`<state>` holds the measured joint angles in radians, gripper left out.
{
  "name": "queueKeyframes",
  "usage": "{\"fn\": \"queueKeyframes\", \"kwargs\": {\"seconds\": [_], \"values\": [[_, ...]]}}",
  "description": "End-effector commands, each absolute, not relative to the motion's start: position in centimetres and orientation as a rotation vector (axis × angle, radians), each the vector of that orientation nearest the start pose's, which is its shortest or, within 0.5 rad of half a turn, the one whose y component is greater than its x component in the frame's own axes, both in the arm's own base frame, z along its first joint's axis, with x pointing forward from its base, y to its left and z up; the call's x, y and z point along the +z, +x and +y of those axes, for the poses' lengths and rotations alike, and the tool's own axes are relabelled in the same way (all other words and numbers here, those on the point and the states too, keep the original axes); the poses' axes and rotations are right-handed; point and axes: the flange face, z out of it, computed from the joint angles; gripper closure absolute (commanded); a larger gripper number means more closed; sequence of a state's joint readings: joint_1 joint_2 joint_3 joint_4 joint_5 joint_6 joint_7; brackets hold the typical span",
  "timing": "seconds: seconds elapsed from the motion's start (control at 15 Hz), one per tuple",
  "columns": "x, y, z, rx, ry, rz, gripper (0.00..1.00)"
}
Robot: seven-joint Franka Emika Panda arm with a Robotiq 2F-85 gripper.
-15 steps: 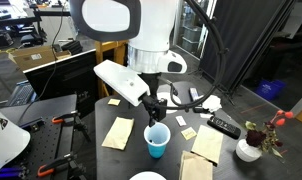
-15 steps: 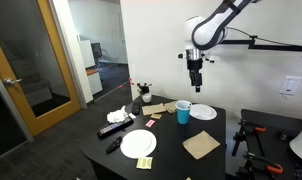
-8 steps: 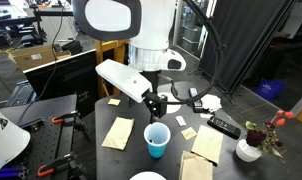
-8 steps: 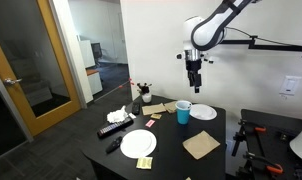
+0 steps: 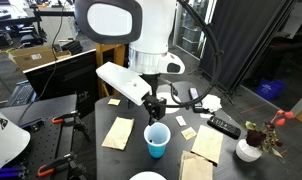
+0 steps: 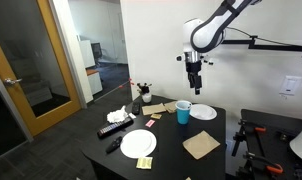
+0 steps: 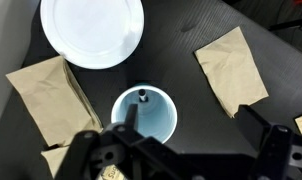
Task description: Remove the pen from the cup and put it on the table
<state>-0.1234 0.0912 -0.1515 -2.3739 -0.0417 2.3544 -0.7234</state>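
The light blue cup [image 5: 157, 140] stands upright on the black table [image 5: 177, 150], also seen in the other exterior view [image 6: 183, 112]. In the wrist view I look straight down into the cup [image 7: 161, 122]. The thin dark pen [image 7: 142, 98] stands inside it, leaning on the far wall. My gripper [image 5: 154, 104] hangs open and empty well above the cup in both exterior views [image 6: 195, 84]. In the wrist view the gripper [image 7: 191, 125] is offset to the right of the cup. One finger [image 7: 129, 120] overlaps the cup's rim in the picture.
A white plate [image 7: 92, 32] lies just beyond the cup, with tan napkins on both sides [image 7: 233, 68] [image 7: 41, 90]. A white vase with flowers [image 5: 253, 145] and a remote [image 5: 223, 126] sit off to one side. Another plate [image 6: 138, 143] and remote [image 6: 115, 128] lie further away.
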Motion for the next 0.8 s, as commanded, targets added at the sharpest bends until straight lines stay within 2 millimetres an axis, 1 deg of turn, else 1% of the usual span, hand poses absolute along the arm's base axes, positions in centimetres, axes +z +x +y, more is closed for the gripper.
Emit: {"fn": "queueKeyframes", "kwargs": {"seconds": [0.0,0.07,0.13,0.2,0.33,0.47,0.53,0.6,0.73], "values": [[26.1,47.9,-13.8,0.188,-3.041,-0.768,0.00],[25.8,48.1,-13.9,0.177,-3.047,-0.766,0.00],[25.4,48.4,-13.9,0.163,-3.054,-0.768,0.02],[25.1,48.5,-14.0,0.152,-3.063,-0.762,0.09],[24.4,49.0,-14.0,0.118,-3.075,-0.760,0.15],[23.9,49.5,-14.1,0.083,-3.085,-0.753,0.17],[23.7,49.7,-14.2,0.068,-3.092,-0.744,0.21],[23.5,49.9,-14.2,0.058,-3.098,-0.740,0.19],[23.0,50.4,-14.3,0.038,-3.110,-0.732,0.23]]}}
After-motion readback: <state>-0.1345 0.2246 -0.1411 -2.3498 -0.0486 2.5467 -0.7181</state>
